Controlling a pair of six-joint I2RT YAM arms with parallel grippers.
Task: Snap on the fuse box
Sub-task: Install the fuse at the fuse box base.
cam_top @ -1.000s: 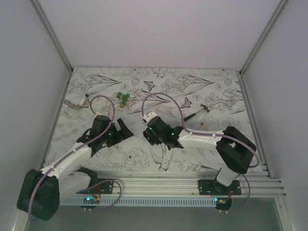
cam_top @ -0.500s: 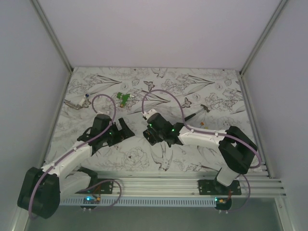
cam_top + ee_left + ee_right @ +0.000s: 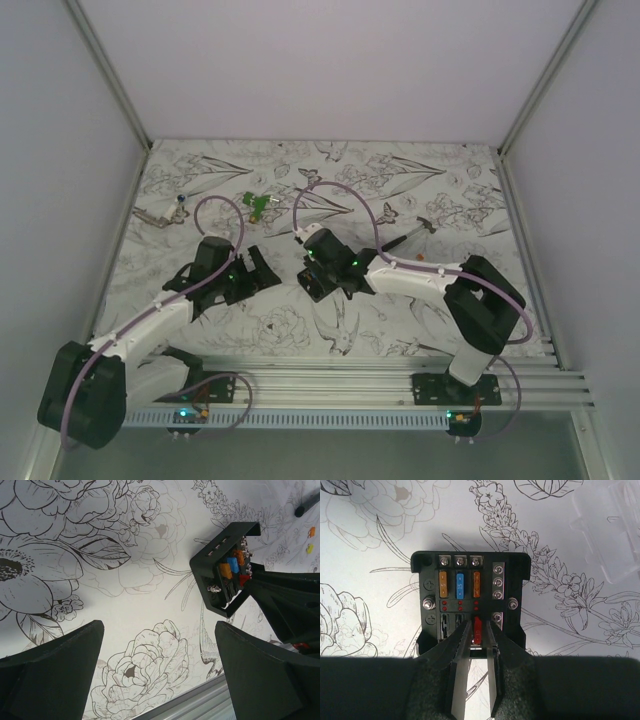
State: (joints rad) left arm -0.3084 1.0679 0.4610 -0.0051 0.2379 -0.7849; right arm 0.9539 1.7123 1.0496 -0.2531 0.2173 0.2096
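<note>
1. The right end effector (image 3: 477, 636) has its two fingers drawn narrow around a small red blade fuse (image 3: 477, 627) in the near row of the small black square plastic fuse box (image 3: 470, 592). I cannot tell whether the pads already press on that fuse.
2. In the right wrist view the fuse box lies straight ahead at 12 o'clock, square to the fingers. Its rows of fuses run from 9 to 3 o'clock, and an orange, a blue and another orange fuse sit in the far row.
3. A clear, transparent plastic cover (image 3: 609, 535) lies flat on the floral-printed table (image 3: 375, 555), at about 2 o'clock from the box and apart from it. It is probably the piece to be snapped on.
4. The right arm is the nearer one. From overhead it reaches from its base towards 10 o'clock, with the wrist tipped down over the box.
5. The left end effector (image 3: 159, 630) is spread wide and holds nothing. In its own view the box lies at about 1 o'clock, turned on the diagonal.
6. The left arm stretches low from its base towards 1 o'clock and ends just beside the right wrist, on its 9 o'clock side.
</note>
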